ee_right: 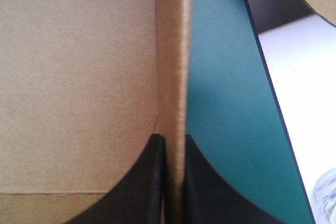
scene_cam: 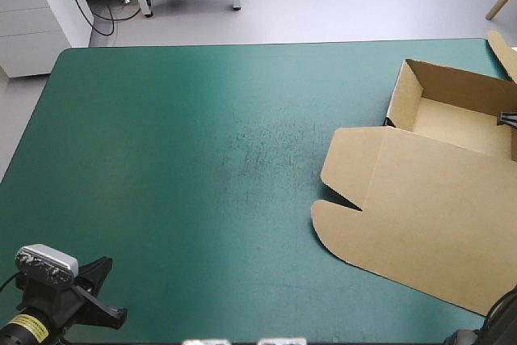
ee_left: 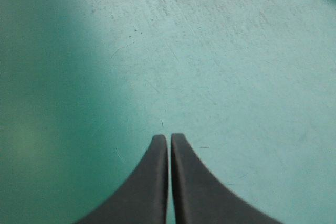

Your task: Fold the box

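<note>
The brown box (scene_cam: 420,199) lies at the table's right side as an open tray with raised walls, its lid (scene_cam: 404,208) flat toward the near edge. My right gripper (scene_cam: 508,119) sits at the tray's right wall, almost out of the high view. In the right wrist view that gripper (ee_right: 172,137) is shut on the upright wall (ee_right: 173,51), one black finger inside over the tray floor (ee_right: 79,77), the other outside. My left gripper (scene_cam: 101,288) hovers at the near left corner, far from the box, and its fingers (ee_left: 169,136) are shut over bare teal-green cover.
Another piece of brown board (scene_cam: 505,50) pokes in at the far right corner. The table's right edge (ee_right: 268,77) runs close beside the held wall. Bare teal-green cover (scene_cam: 202,159) stretches over the left and middle.
</note>
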